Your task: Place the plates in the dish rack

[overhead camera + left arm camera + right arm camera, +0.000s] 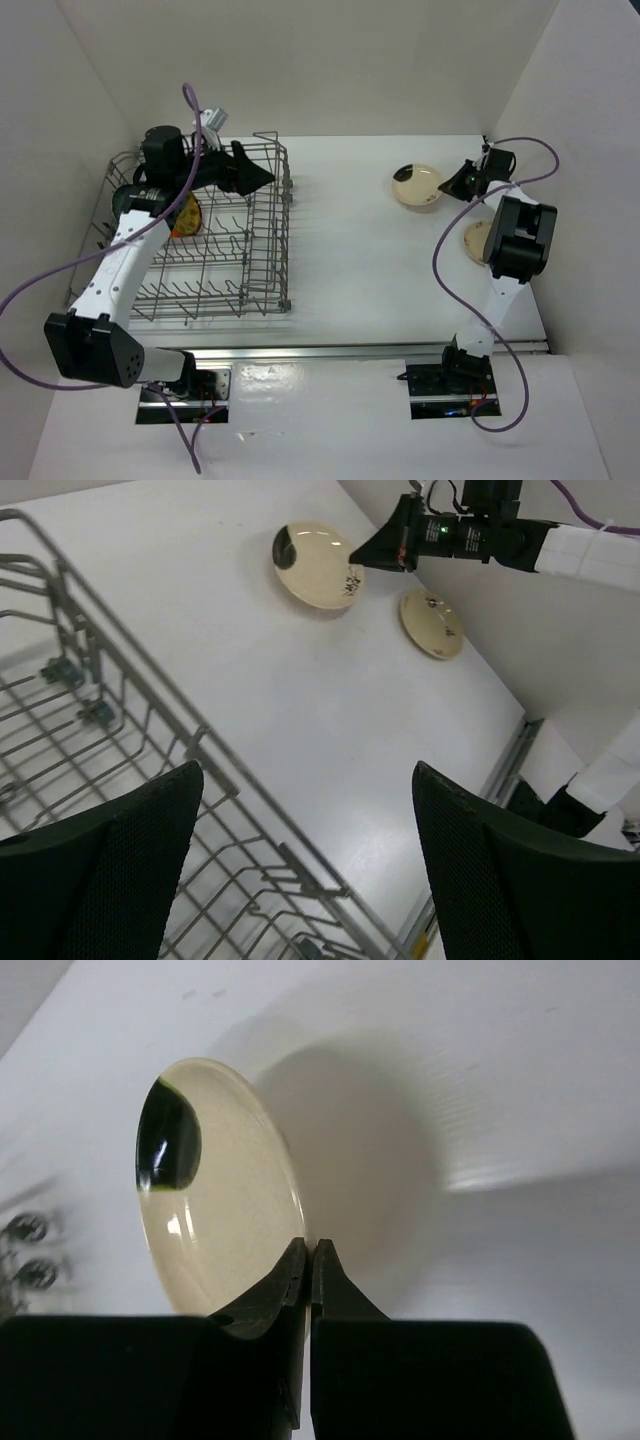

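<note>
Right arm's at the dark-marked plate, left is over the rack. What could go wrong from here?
1. The right end effector looks closed right at the rim of the dark-marked cream plate. A hold that thin could let it slip or swing on lifting.
2. The other cream plate lies close by the right arm; a sweep could knock it.
3. The left end effector hangs open over the dish rack wall, so an incoming plate could clip either.

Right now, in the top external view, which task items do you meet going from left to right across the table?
The dish rack → dark-marked cream plate → other cream plate.
</note>
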Robot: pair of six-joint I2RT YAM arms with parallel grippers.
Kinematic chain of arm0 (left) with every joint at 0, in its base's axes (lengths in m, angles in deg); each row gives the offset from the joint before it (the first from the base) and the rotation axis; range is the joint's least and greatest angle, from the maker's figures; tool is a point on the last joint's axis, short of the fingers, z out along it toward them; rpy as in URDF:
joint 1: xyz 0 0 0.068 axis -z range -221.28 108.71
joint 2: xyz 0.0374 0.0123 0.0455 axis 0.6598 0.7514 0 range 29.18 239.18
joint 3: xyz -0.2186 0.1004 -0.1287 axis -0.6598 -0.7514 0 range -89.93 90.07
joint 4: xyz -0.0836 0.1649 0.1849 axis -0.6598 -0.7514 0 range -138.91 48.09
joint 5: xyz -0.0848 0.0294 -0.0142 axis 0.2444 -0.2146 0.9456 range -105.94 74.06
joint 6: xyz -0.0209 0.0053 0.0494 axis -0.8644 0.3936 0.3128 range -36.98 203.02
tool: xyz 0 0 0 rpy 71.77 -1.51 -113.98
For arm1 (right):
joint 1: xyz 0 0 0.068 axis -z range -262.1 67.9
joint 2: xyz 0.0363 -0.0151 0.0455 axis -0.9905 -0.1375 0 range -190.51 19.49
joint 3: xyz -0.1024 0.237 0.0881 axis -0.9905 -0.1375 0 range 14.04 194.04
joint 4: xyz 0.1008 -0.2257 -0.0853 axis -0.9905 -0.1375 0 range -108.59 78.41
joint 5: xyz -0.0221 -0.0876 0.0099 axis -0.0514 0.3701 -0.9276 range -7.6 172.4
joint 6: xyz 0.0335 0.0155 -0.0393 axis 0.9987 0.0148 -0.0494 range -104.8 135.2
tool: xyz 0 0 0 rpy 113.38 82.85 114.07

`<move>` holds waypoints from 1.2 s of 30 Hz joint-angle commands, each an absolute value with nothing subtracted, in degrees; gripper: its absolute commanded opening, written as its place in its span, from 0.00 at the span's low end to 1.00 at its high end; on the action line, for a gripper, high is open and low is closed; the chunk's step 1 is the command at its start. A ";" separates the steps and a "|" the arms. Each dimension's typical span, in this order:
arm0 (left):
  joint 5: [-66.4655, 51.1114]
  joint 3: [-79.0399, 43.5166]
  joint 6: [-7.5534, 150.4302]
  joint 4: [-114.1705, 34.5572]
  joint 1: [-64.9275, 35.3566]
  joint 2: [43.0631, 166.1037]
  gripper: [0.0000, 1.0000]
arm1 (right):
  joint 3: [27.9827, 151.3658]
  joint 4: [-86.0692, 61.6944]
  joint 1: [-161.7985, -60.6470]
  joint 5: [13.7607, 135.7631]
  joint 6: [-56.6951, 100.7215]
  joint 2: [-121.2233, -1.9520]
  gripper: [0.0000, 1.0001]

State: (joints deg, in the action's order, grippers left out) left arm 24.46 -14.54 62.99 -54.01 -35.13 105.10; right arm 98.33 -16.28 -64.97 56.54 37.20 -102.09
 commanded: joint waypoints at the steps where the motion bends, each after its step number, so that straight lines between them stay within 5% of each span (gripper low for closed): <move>1: 28.09 -10.92 58.94 -46.84 -31.98 108.01 0.90 | 95.26 -12.83 -65.48 45.07 33.66 -88.90 0.00; 7: 27.22 -7.32 54.72 -42.00 -24.86 115.91 0.86 | 93.24 -15.10 -66.88 35.13 31.99 -76.67 0.00; 19: 30.29 7.27 51.38 -40.15 -19.58 132.71 0.72 | 87.87 -16.69 -76.02 33.97 32.51 -60.94 0.00; 36: 32.06 8.94 55.59 -45.40 -17.91 135.62 0.68 | 89.63 -21.87 -84.47 40.21 31.38 -59.70 0.00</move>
